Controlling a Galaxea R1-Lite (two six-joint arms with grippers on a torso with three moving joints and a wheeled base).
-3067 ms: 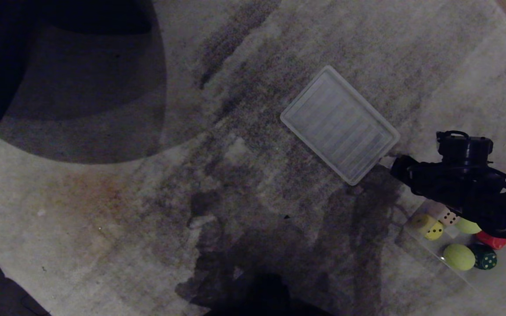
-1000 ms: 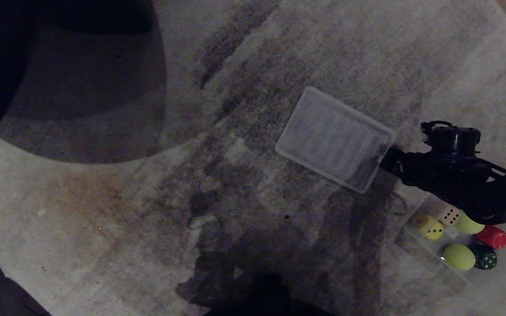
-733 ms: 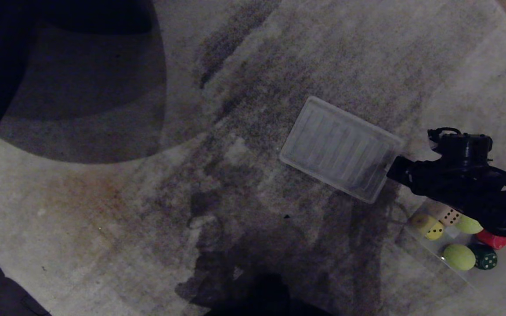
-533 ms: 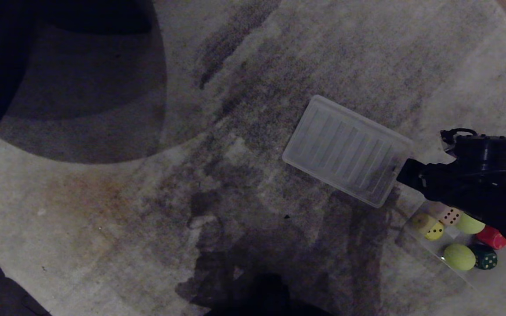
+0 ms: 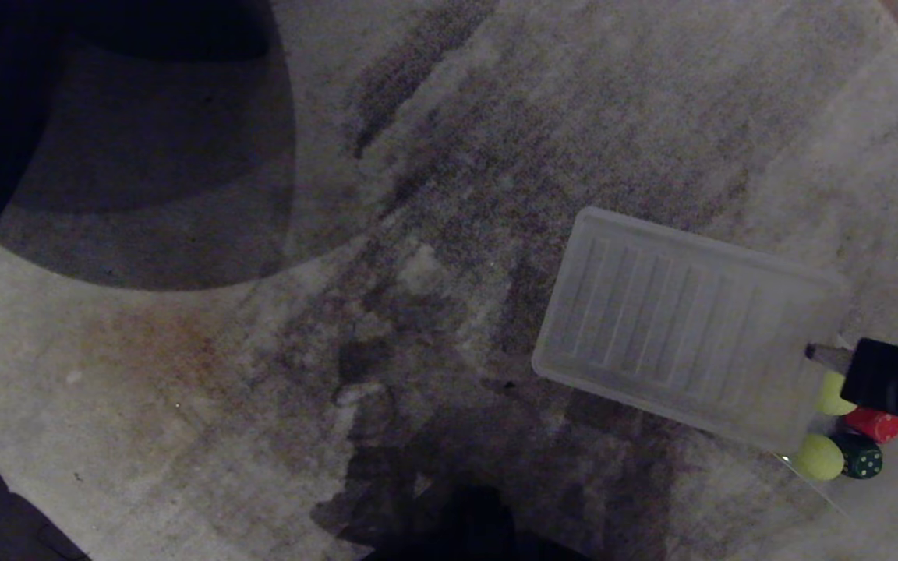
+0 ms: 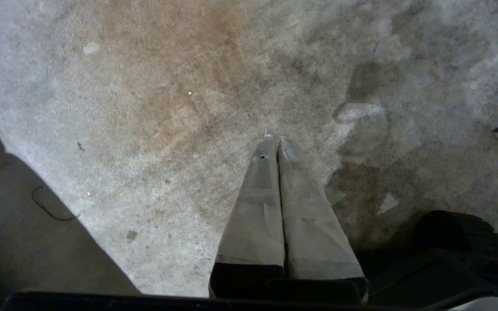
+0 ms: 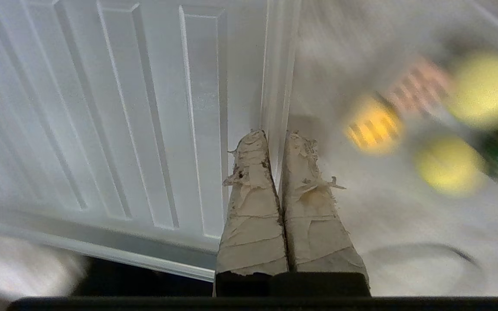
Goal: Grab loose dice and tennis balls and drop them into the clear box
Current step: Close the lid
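Observation:
My right gripper [image 7: 275, 138] is shut on the rim of the flat ribbed clear lid [image 7: 123, 108], held up off the carpet. In the head view the lid [image 5: 683, 327] hangs over the far part of the clear box [image 5: 819, 489], with the right gripper [image 5: 819, 352] at its right edge. Two tennis balls [image 5: 818, 456] [image 5: 831, 393] lie in the box. The lid hides the yellow and cream dice in the head view. The right wrist view shows the yellow die [image 7: 372, 125], the cream die [image 7: 419, 84] and both tennis balls [image 7: 484, 88] [image 7: 448, 164], all blurred. My left gripper [image 6: 277, 139] is shut and empty over bare carpet.
A red die [image 5: 874, 425] and a dark green die [image 5: 858, 460] also sit in the box. The grey mottled carpet [image 5: 262, 389] spreads left of the lid. A dark curved shape [image 5: 145, 156] fills the far left.
The right gripper has lifted the ribbed lid and carried it nearer and to the right. It now hangs over the box and hides the two dice in the head view.

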